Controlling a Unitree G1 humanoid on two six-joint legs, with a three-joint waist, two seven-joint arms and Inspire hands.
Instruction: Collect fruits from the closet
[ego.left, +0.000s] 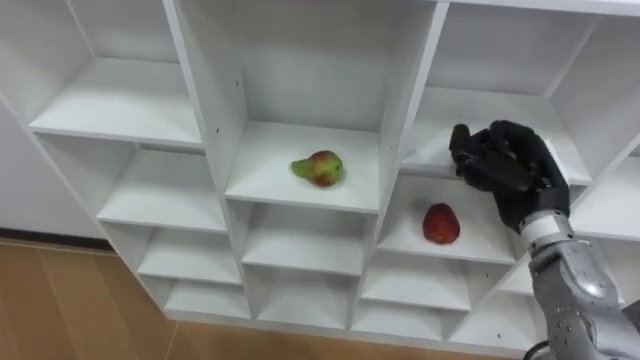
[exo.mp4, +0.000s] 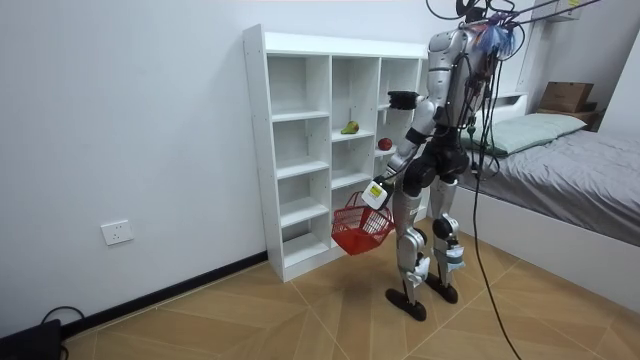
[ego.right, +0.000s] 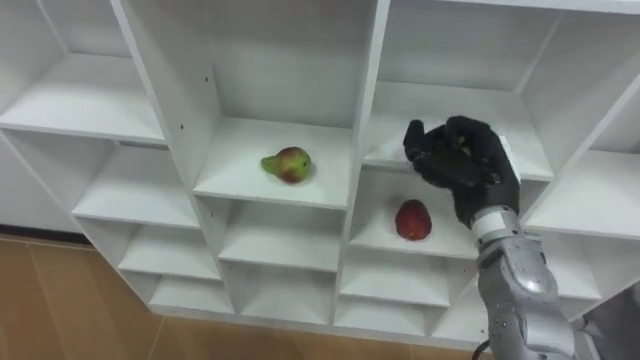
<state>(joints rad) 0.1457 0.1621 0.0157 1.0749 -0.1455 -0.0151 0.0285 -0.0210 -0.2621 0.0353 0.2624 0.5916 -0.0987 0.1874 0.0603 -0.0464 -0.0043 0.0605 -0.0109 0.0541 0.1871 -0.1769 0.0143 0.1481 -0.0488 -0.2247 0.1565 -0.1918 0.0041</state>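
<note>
In the left eye view a white closet (ego.left: 400, 120) of open compartments takes up most of the frame, with a strip of wooden floor (ego.left: 60, 300) at the lower left. A green and red pear (ego.left: 320, 167) lies on its side on the shelf of the middle compartment, just left of the frame's centre. A red fruit (ego.left: 441, 223) stands in the compartment one column right and one level lower, at centre right. The right hand (ego.left: 510, 165) comes up from the lower right corner and hangs in front of the compartment above the red fruit, level with that shelf's front edge. Its fingers are clenched inward. A faint greenish spot shows between them, and I cannot tell whether anything is held there. The hand touches neither the pear nor the red fruit. The right eye view gives the same layout, shifted a little toward the left of the frame.

In the room view the robot stands upright at the closet's right end, facing it, right arm raised to the shelves. At centre frame the left hand (exo.mp4: 378, 190) hangs low at hip height, closed round the handle of a red basket (exo.mp4: 360, 228) that dangles below it. What the basket holds cannot be made out. Both fruits sit on their shelves. A bed (exo.mp4: 570, 160) lies at the right of the frame with a cardboard box (exo.mp4: 565, 96) behind it, its markings too small to read. A wall socket (exo.mp4: 117, 233) sits at the lower left.
</note>
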